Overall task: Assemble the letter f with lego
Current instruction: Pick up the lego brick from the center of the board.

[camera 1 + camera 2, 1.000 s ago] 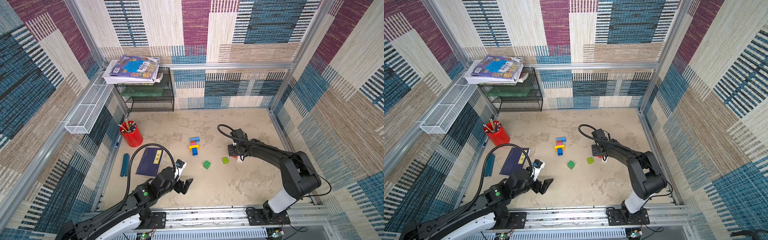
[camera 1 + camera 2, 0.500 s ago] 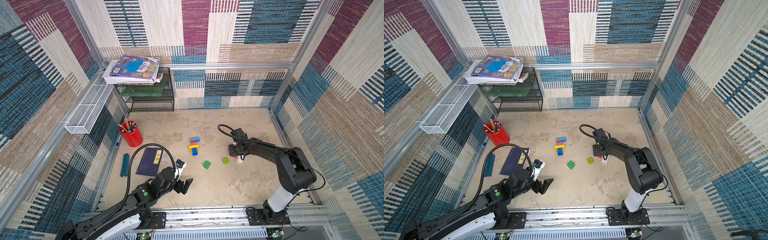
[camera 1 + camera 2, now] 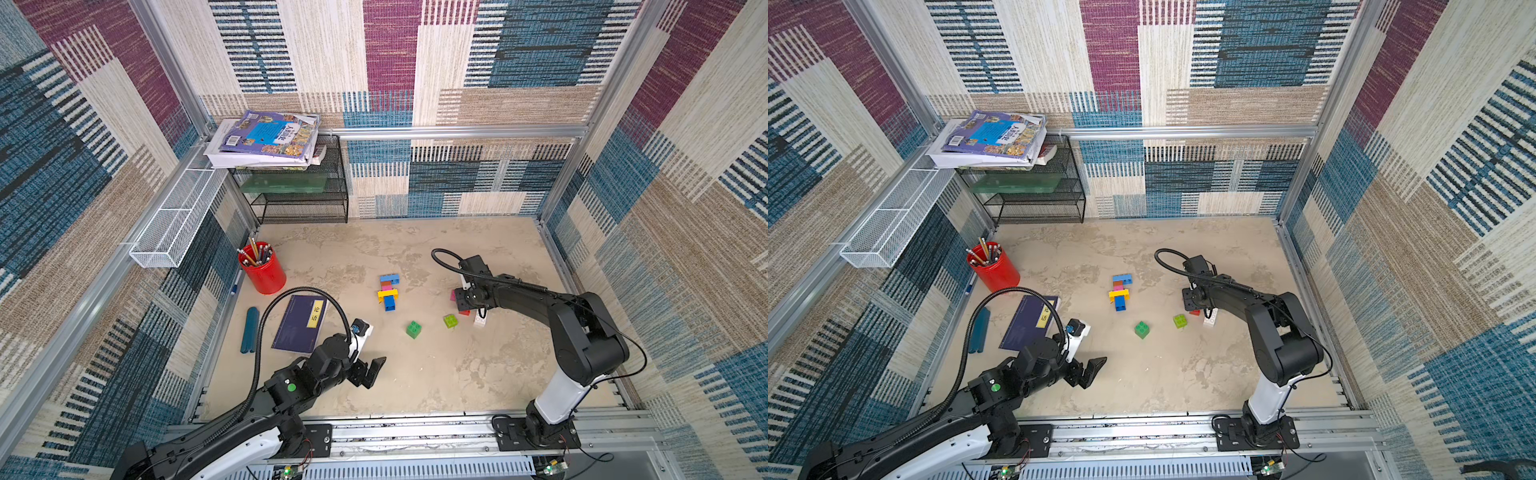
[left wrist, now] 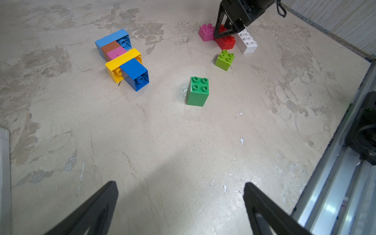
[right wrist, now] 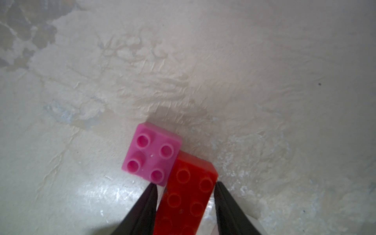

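Right hand [image 5: 186,183] straddles the red brick [image 5: 191,195], not yet clamped; brick judged light, rigid, slick-sided, best pinched squarely across its two long walls.

Purple book [image 3: 297,330], yellow label [image 3: 317,314]: "论语".

Beige tabletop [image 3: 415,374] with lego bricks [image 3: 388,295], red pencil cup [image 3: 262,274], purple notebook [image 3: 297,326], blue case [image 3: 249,330], wire rack [image 3: 303,208]

Left gripper [image 3: 372,370]: lower centre in a top view, jaws wide apart. Right gripper [image 5: 185,183]: pointed down, jaws narrowly apart.
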Tool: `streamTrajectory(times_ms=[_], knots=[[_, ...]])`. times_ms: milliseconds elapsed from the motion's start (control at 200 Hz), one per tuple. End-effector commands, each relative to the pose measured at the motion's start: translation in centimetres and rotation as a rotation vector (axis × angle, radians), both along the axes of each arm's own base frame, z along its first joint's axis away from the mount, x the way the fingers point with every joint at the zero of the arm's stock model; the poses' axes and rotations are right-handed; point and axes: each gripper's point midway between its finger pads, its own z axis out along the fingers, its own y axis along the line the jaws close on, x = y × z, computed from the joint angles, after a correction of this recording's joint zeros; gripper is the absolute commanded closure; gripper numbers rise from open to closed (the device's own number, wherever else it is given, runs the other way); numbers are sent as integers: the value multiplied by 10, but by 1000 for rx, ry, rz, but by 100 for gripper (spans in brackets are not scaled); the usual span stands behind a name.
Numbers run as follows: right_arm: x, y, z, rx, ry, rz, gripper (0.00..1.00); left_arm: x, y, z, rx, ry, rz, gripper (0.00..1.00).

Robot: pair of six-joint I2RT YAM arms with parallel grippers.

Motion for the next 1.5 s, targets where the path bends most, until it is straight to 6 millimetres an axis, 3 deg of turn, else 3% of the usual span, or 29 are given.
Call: streamTrajectory(times_ms=[0,315,501,981,1317,1497], knots=[[-1,-2,-4,-7,12,-13,50,2,1,1,7,-21,3,1],[-2,-4,0,-7,-1,-27,49,2,1,1,7,-19,2,1],[-2,-4,5,-2,-13,-26,53,2,1,1,6,-20,0,1],[-7,-5,-4,-2,21,-26,62,2,1,1,5,-18,2,1],[-3,-5,23,23,-38,-35,67,1,0,2,3,-17,-1,1],[-3,8,43,54,-65,11,67,0,-1,3,2,-13,-11,1]])
